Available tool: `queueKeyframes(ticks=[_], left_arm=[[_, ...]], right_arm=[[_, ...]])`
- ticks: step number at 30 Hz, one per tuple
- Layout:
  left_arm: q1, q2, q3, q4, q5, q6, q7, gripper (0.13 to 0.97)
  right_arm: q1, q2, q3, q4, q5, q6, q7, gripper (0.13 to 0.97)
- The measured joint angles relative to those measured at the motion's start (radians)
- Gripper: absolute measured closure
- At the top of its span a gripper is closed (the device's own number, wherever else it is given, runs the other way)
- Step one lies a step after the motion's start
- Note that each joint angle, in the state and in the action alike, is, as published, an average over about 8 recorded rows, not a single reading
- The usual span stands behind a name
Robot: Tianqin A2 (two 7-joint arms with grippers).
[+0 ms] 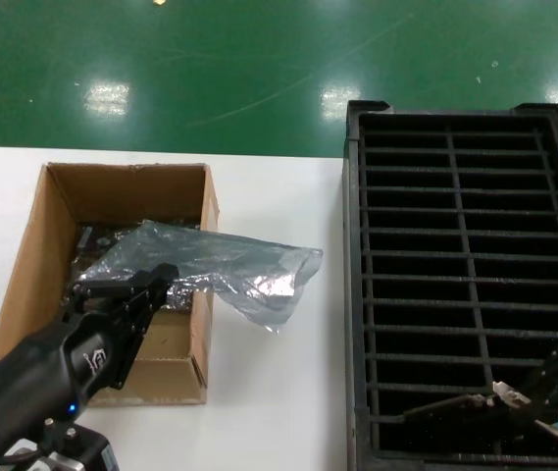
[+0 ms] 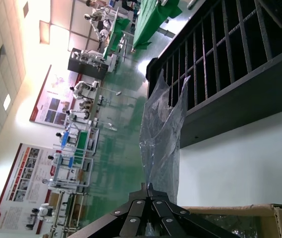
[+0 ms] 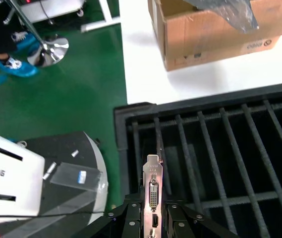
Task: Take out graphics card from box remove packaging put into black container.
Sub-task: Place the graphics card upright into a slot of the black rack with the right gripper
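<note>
Fingers of the left gripper [image 1: 156, 285] pinch the packaging [image 1: 222, 267] over the box [image 1: 33, 257]; the right gripper [image 3: 153, 218] clamps the graphics card [image 3: 153, 191] above the black container [image 1: 354, 294].

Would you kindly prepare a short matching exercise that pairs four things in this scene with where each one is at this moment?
Things:
1. crinkly translucent grey-blue plastic bag
2. thin dark graphics card with silver end bracket
3. small brown cardboard box
4. large black ribbed plastic container

Places:
A. on the white table, on the robot's right side
B. pinched by the left gripper, hanging over the box's wall
C. on the table, on the robot's left side
D. clamped in the right gripper over the slots

Pairs: 1-B, 2-D, 3-C, 4-A
</note>
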State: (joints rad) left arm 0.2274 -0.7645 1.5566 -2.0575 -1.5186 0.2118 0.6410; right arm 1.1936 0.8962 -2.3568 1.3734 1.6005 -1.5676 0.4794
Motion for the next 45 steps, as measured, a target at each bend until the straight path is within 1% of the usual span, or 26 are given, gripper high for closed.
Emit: queueKeyframes(ticks=[10, 21, 33, 41, 45], left_arm=[[0.000, 0.000, 0.000, 0.000, 0.000, 0.000, 0.000, 0.957], [0.000, 0.000, 0.000, 0.000, 0.000, 0.000, 0.000, 0.957], [0.000, 0.000, 0.000, 0.000, 0.000, 0.000, 0.000, 0.957], [0.000, 0.000, 0.000, 0.000, 0.000, 0.000, 0.000, 0.957], [0.000, 0.000, 0.000, 0.000, 0.000, 0.000, 0.000, 0.957]], right_arm=[[-0.015, -0.037, 0.028, -0.008, -0.087, 0.001, -0.001, 0.908], [-0.037, -0.063, 0.050, 0.026, -0.163, 0.009, -0.001, 0.908], [-0.016, -0.063, 0.007, 0.079, -0.136, -0.001, 0.037, 0.908], [-0.005, -0.082, -0.017, 0.105, -0.128, -0.002, 0.061, 0.879], [-0.007, -0.090, -0.016, 0.113, -0.128, -0.002, 0.066, 0.879]])
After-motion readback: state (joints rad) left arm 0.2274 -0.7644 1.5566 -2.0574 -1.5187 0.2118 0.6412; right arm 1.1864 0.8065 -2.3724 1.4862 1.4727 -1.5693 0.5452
